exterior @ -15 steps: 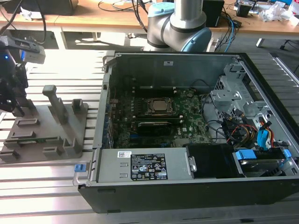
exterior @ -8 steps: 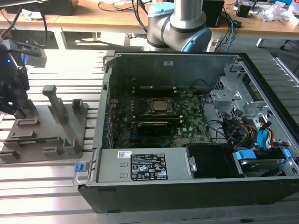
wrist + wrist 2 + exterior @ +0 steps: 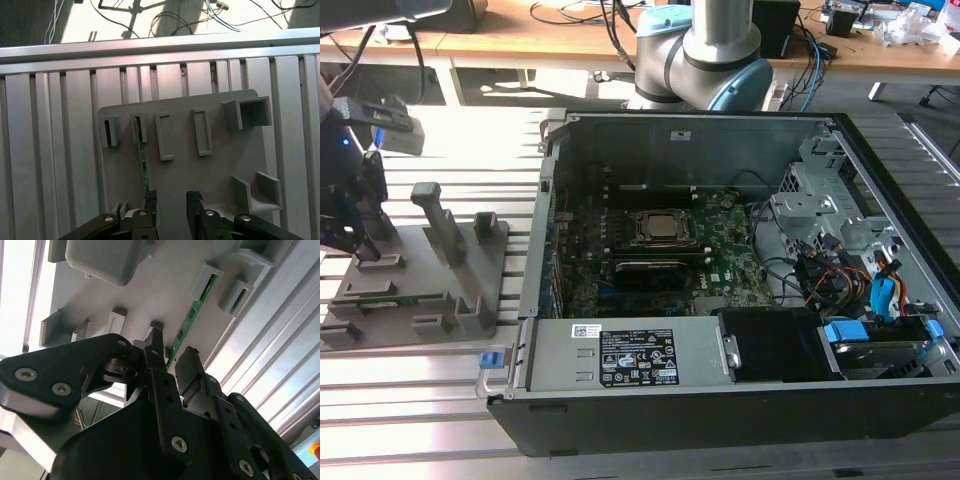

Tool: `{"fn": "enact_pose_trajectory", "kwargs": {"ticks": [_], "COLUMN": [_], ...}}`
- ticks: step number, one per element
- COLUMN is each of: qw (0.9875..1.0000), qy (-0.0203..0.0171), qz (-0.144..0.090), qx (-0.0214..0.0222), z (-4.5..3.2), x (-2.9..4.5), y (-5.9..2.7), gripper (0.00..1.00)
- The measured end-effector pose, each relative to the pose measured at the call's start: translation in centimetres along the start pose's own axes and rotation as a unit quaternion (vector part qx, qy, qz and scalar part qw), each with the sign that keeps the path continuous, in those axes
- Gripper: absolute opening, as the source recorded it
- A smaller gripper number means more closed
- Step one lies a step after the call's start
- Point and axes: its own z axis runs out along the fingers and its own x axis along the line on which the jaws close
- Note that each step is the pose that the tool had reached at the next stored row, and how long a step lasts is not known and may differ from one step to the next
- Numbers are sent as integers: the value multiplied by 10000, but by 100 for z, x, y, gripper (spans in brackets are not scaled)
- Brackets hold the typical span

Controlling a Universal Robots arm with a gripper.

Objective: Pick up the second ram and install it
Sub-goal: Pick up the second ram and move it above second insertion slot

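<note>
Green on grey: the second ram (image 3: 143,165), on edge in a slot of the grey holder tray (image 3: 215,170), itself flat on the slatted aluminium counter (image 3: 440,400). Sits well apart from the open computer case (image 3: 720,420) and its motherboard (image 3: 585,285). Not lifted, not installed. Tool (image 3: 171,200) low over the tray at the exterior view's left, fingers (image 3: 150,200) apart, clamped on nothing. In both wrist views, poised at the stick's near end; cannot tell whether straddling it or just beside one finger. By the look of things, early in the job: no grasp yet, carry and seating in the case undone.
</note>
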Motion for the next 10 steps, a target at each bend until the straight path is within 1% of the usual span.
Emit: {"fn": "enact_pose_trajectory", "kwargs": {"ticks": [10], "qw": [10000], "qy": [1], "qz": [0], "qx": [-1], "z": [113], "x": [7], "y": [-2], "gripper": [38]}}
